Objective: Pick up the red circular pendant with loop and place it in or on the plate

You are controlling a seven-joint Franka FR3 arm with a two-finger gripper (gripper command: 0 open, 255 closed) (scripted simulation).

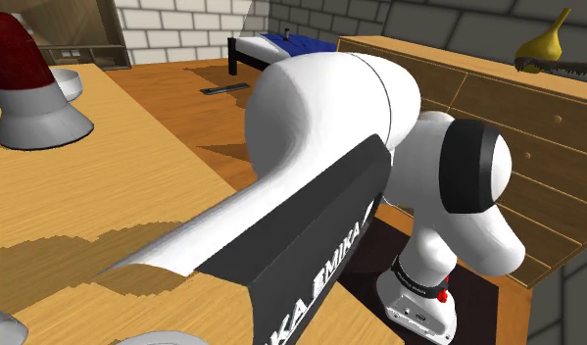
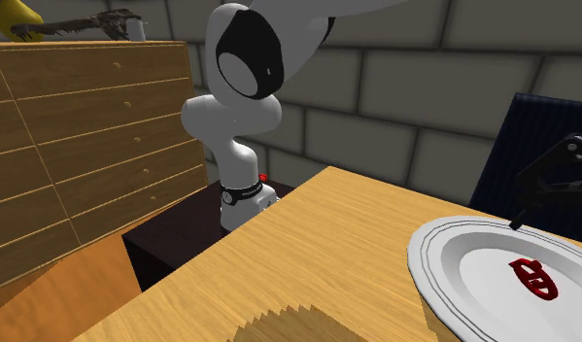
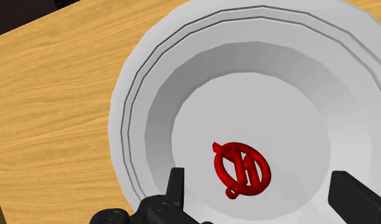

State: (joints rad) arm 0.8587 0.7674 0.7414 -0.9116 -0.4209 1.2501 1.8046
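Note:
The red circular pendant with its loop (image 3: 241,169) lies flat on the floor of the white plate (image 3: 151,95), a little off its middle. My gripper (image 3: 260,183) hangs just above it, open, its two black fingers (image 3: 175,184) standing wide apart on either side of the pendant without touching it. In the second exterior view the plate (image 2: 444,253) sits at the lower right of the wooden table (image 2: 308,243), the pendant (image 2: 532,277) rests inside it, and the black gripper (image 2: 549,189) hovers over the plate's far side.
The white arm (image 1: 311,186) covers much of the shoulder view. A red and white object (image 1: 26,83) stands on the table at that view's upper left. A wooden dresser (image 2: 75,146) is beside the stand, and a bed (image 1: 281,44) lies further back.

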